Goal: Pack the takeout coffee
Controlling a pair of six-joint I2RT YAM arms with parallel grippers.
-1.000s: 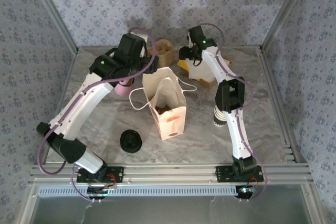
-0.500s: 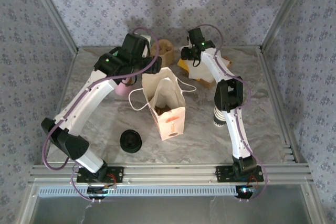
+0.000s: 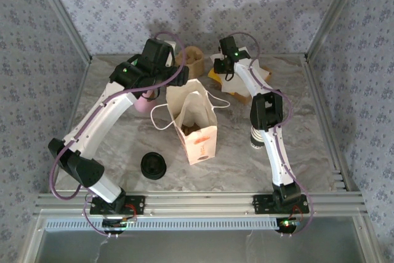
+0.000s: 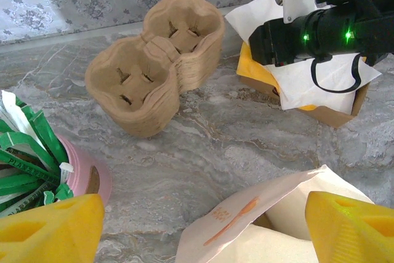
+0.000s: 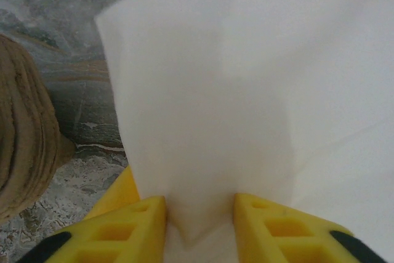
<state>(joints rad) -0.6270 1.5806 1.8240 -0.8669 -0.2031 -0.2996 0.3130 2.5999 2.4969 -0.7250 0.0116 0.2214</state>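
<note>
Closing on white napkin (image 5: 203, 109) with my right claw (image 5: 200, 226), not yet clamped on its fold; lift slowly, peel one sheet; my left claw (image 4: 200, 229) hangs spread above bag (image 4: 246, 217).

- A robotics lab test cell, dressed up as a café takeout counter.
- A silver aluminium extrusion frame (image 3: 197, 201) boxes in the work area, with flat panels of grey floral wallpaper (image 3: 123, 4) as its walls.
- Two white, black-jointed robot arms (image 3: 98, 121) stand bolted to the near rail.
- The grey marble-patterned tabletop (image 3: 123, 146) looks like a printed sheet, not stone.
- Takeout stock is laid out on it: a stack of brown moulded-pulp cup carriers (image 4: 154, 72), an open white paper carrier bag (image 3: 196, 121), a squat stack of round black plastic lids (image 3: 153, 165), white paper napkins (image 4: 308, 78) in a brown cardboard tray, and a pink cup of green sachets (image 4: 92, 177).
</note>
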